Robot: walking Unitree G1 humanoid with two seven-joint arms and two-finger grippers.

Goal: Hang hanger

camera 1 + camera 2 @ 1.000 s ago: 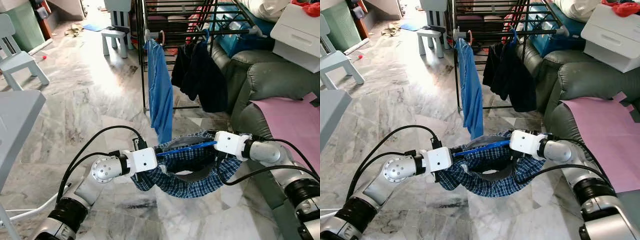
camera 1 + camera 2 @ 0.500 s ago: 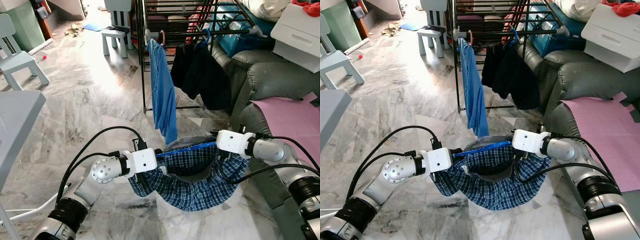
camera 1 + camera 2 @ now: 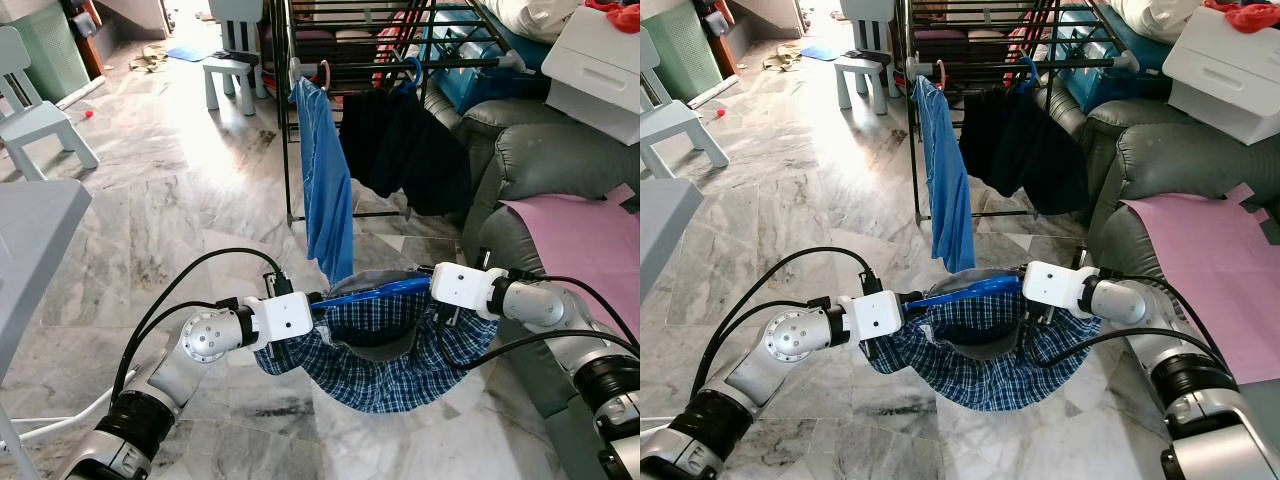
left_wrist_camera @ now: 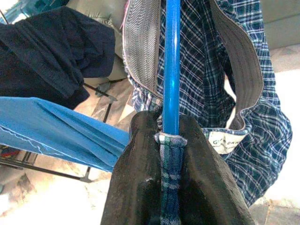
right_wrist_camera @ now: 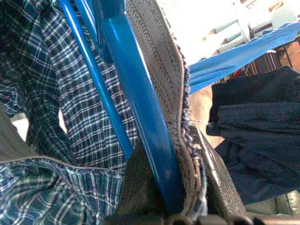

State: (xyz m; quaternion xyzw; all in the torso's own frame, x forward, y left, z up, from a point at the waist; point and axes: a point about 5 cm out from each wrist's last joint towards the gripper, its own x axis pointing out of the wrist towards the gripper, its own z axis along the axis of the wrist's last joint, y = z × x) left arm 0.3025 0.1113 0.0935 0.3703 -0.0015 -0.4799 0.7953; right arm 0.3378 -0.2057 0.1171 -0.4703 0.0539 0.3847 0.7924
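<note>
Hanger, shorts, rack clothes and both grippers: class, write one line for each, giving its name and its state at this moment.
Blue hanger: held level between both grippers, not on the rack.
Checked shorts: draped on the hanger, waistband open, sagging.
Blue shirt: hanging from the drying rack.
Dark garment: hanging from the rack.
Left gripper: shut on the hanger and cloth.
Right gripper: shut on the hanger and waistband.

1. The pale marble floor [image 3: 180, 210] carries a black drying rack [image 3: 288, 120], with a blue shirt [image 3: 325, 190] and dark garments [image 3: 405, 150] hanging from it
2. Two small pale blue chairs stand on the floor, one far left [image 3: 30, 110], one by the rack [image 3: 235, 60]
3. A grey-green sofa [image 3: 530, 160] stands at the right, a pink sheet [image 3: 590, 240] lying on its seat
4. Scraps of litter [image 3: 150, 60] lie farther back
</note>
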